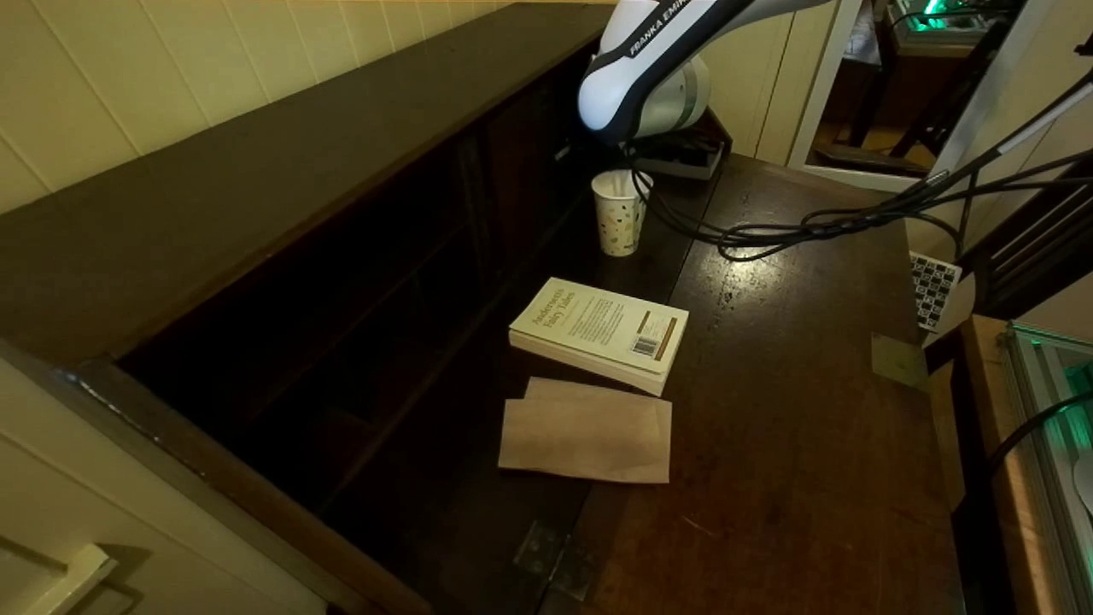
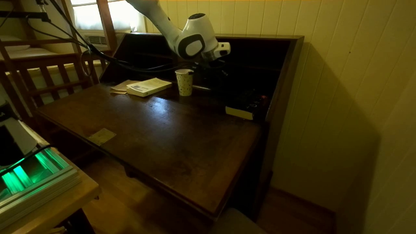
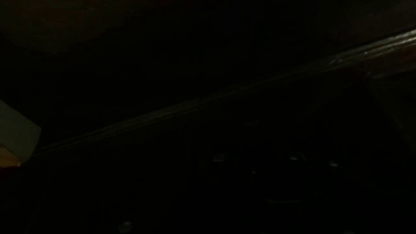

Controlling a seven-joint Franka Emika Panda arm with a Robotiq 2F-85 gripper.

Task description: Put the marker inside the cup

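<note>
Cup (image 1: pixel 620 224) stands upright on the desk (image 1: pixel 786 410) in an exterior view, beyond a white book (image 1: pixel 602 329) and some brown paper (image 1: pixel 585 440); its mouth shows in part, with cables (image 1: pixel 854 219) trailing near the rim, and no marker can be made out inside. The robot arm (image 1: pixel 636 90) hangs above and beyond the cup there. In an exterior view, the gripper (image 2: pixel 214 75) is a dim shape near the cup, between it and a dark book (image 2: pixel 243 109); a dark patch overlaps the cup's rim, and what it is cannot be told. The wrist view is almost black: a pale block (image 3: pixel 18 133) juts in at the left edge, too murky to name. So none of the 3 views shows where the marker is, though the jaws are most likely closed around something. As I judge it, placing is not yet done and the work is probably at the pick-up. Left, most likely: secure the marker, raise it over the rim, point it downward, let it drop in.
</note>
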